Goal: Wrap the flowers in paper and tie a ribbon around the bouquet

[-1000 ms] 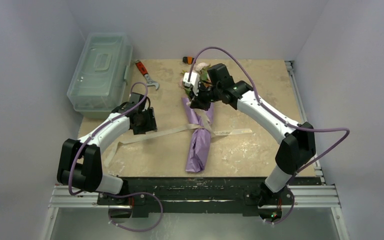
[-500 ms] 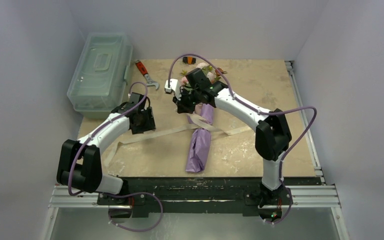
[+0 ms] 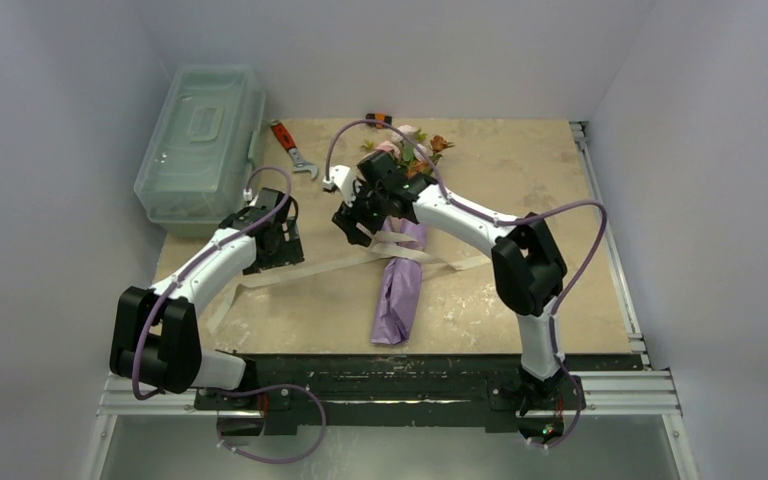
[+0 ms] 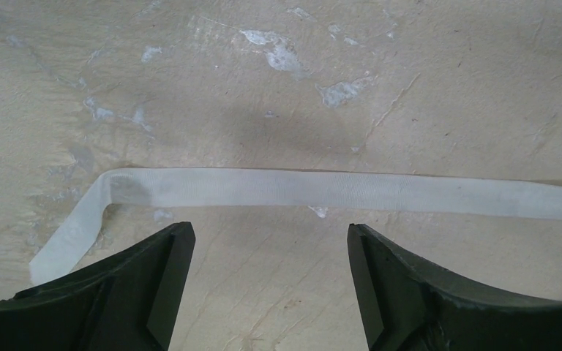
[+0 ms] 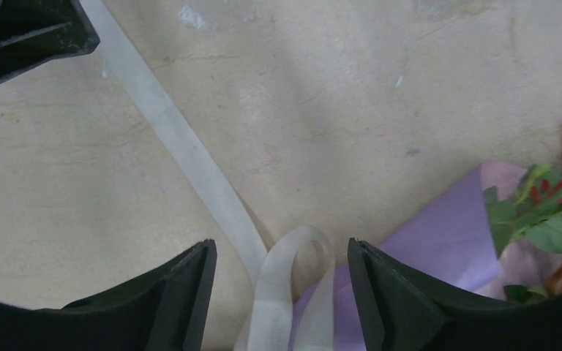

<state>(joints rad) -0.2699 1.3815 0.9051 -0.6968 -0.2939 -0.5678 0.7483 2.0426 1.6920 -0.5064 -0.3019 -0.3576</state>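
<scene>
Surface: worn beige table [image 3: 520,290] w/ pale walls round it. Clear toolbox [image 3: 200,140] upper left of top view, red-handled wrench [image 3: 290,145] just right of it.
Bouquet: bouquet [image 3: 397,290] lies flat at centre of top view, stem end toward bottom of frame, flowers [image 3: 415,150] toward top.
Paper: lilac paper [image 5: 446,234] rolled round the stems, lower right of my right wrist view.
Ribbon: ribbon [image 3: 330,265] crosses the roll approx mid-length. 1 tail runs to left of frame, 1 to right. Small upright loop at the paper edge, bottom centre of right wrist view. Can't tell if it's knotted.
Left gripper: my left gripper [image 4: 271,241] has jaws wide apart and nothing in them. It hovers over the left tail, which lies flat on the table just past the tips.
Right gripper: my right gripper [image 5: 282,252] has jaws apart and isn't pinching. The ribbon loop sits in the gap between them.
Handling, ribbon: I'd judge it light, floppy and a bit slick. Pinch flat across the width, near the loop for control, not at the far tail end.
Handling, bouquet: paper is thin, crinkly and prob tears easily, and blooms are fragile. Hold at the wrapped stems only.
Count: 1 bouquet, 1 paper, 1 ribbon w/ 2 tails, 2 grippers, 1 toolbox, 1 wrench. Blooms too bunched to count.
</scene>
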